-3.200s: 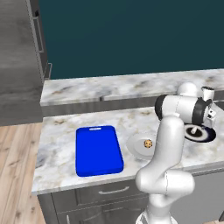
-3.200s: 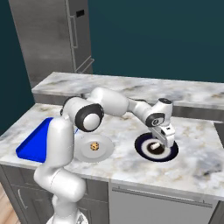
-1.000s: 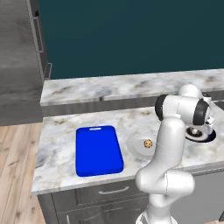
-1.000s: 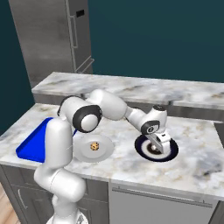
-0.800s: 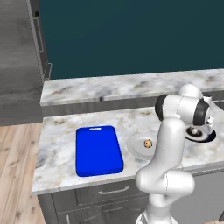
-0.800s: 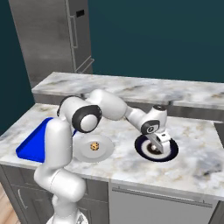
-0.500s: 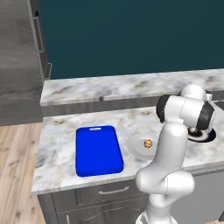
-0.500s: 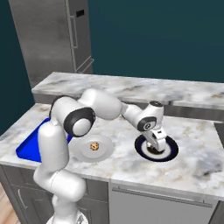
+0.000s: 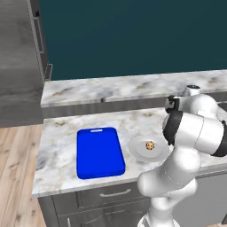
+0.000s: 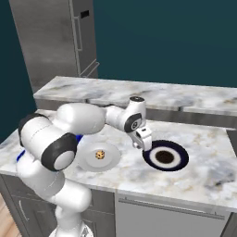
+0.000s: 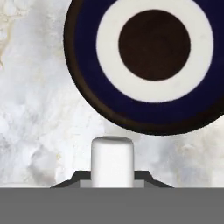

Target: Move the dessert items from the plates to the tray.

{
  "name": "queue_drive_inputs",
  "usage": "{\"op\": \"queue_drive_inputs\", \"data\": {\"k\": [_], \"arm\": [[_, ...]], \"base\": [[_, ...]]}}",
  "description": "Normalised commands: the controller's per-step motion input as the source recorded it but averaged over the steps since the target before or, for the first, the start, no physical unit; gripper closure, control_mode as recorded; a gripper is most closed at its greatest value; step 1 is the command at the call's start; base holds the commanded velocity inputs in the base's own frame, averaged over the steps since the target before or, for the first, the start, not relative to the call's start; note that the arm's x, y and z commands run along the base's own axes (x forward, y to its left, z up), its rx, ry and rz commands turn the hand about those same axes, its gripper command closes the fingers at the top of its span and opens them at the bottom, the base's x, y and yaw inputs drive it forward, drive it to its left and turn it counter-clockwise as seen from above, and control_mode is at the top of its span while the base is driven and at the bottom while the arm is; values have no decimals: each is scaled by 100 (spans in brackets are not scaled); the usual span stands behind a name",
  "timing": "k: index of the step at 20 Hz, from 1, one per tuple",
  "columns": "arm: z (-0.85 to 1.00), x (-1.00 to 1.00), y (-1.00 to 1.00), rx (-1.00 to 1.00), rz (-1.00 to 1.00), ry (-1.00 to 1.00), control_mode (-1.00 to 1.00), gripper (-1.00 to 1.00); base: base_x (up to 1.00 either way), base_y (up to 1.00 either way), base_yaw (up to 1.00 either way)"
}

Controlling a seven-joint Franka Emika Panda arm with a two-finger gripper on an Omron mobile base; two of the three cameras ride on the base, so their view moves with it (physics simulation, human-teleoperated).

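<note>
Veined, polished marble counter, glossy blue tray, matt wood-plank floor.

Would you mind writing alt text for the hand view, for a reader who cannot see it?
A small white stubby cylinder stands clamped in the shut gripper at the bottom of the picture, lifted off its plate. Beyond it lies the dark navy plate, with a white ring and a dark centre, on the grey-veined marble counter.
</note>
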Motion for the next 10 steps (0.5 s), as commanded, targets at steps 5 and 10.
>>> {"op": "queue_drive_inputs", "data": {"k": [5,10], "arm": [[2,-22,100,-2,26,0,-100,100],[33,-14,100,0,25,1,-100,100]], "base": [[0,0,0],[0,0,0]]}}
